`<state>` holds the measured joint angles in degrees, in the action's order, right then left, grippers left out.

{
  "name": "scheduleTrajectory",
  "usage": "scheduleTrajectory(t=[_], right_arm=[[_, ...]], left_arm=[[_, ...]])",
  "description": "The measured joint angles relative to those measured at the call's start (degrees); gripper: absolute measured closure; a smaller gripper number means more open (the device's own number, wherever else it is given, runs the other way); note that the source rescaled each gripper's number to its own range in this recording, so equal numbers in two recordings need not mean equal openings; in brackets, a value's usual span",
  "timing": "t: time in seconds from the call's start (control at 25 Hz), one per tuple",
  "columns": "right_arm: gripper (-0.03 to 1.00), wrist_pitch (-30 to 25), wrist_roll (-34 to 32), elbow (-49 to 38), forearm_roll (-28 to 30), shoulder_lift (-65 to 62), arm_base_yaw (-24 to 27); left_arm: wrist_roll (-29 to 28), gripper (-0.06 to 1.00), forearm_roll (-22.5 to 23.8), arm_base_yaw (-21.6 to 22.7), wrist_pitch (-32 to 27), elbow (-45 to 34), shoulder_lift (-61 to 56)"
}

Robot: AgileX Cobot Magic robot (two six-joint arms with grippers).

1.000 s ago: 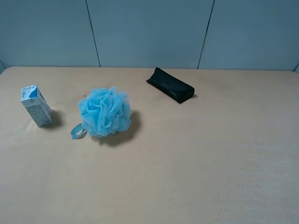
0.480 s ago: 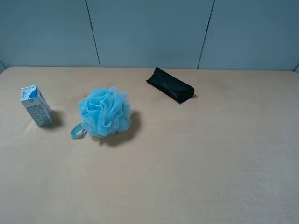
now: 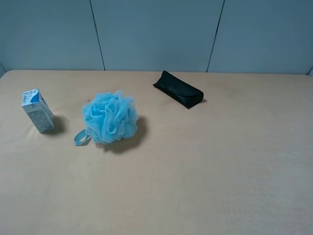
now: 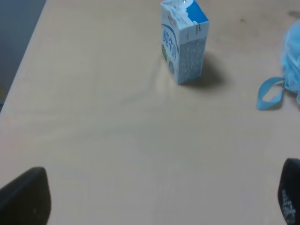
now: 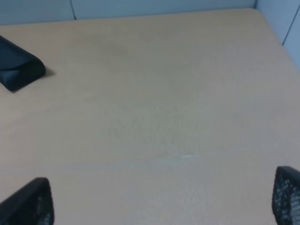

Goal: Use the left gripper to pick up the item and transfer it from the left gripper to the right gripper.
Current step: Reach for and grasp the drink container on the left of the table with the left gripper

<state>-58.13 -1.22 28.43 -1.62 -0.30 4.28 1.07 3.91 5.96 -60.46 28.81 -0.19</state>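
The item, a small white-and-blue drink carton point(image 3: 37, 111) with a gabled top, stands upright at the far left of the table. It also shows in the left wrist view point(image 4: 183, 41), some way ahead of my left gripper point(image 4: 157, 199). That gripper is open and empty, with only its two fingertips point(image 4: 26, 197) showing at the frame's lower corners. My right gripper point(image 5: 159, 199) is open and empty over bare table, only its fingertips point(image 5: 288, 194) showing. Neither gripper appears in the exterior high view.
A fluffy blue bath puff point(image 3: 109, 117) with a ribbon loop point(image 3: 81, 138) lies right of the carton; the loop shows in the left wrist view point(image 4: 270, 93). A black glasses case point(image 3: 178, 89) lies at the back centre, its end in the right wrist view point(image 5: 18, 65).
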Motion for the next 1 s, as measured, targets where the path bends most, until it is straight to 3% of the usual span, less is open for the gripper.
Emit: scheduleTrajectory(t=[0.32, 0.8, 1.0], right_arm=[[-0.03, 0.0, 0.0, 0.0, 0.0, 0.0, 0.0], [-0.03, 0.0, 0.0, 0.0, 0.0, 0.0, 0.0], [-0.03, 0.0, 0.0, 0.0, 0.0, 0.0, 0.0]], left_arm=[[0.0, 0.00, -0.2, 0.0, -0.9, 7.1, 9.9], [-5.5, -0.01, -0.7, 0.0, 1.8, 20.1, 44.3], [-5.9, -0.03, -3.4, 0.0, 5.8, 24.9, 58.4]])
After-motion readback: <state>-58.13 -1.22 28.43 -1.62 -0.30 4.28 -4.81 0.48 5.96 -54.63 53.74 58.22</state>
